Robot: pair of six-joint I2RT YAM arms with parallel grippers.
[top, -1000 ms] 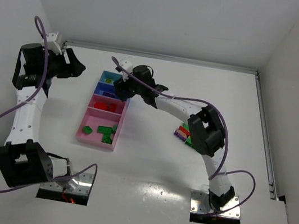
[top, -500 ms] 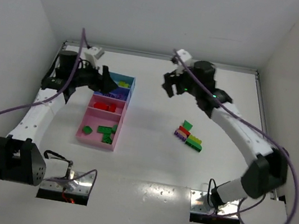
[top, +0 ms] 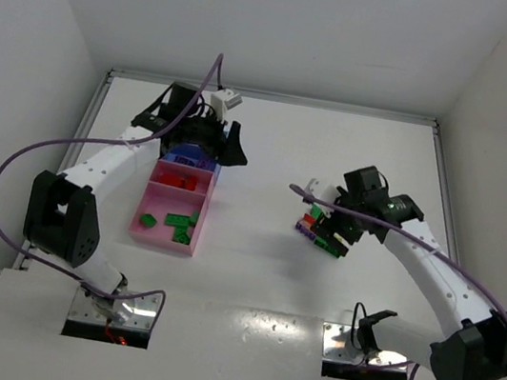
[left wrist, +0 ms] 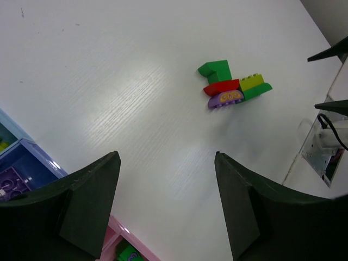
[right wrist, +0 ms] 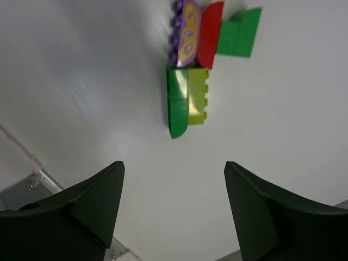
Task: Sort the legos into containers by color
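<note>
From above, the containers (top: pixel 163 203) (red and green bricks inside) sit left on the tabletop (top: pixel 249 276), and clustered legos (top: pixel 308 226) lie by the right jaws. Left wrist: left jaws apart, empty, cluster far ahead. Right wrist: right jaws apart, empty, cluster near.

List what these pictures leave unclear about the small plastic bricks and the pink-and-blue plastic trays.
- Top view: the left gripper covers most of the blue plastic compartments.
- Top view: the right gripper overlaps the stuck-together brick clump.
- Left wrist view: the frame edge and a finger cut off a purple plastic brick.
</note>
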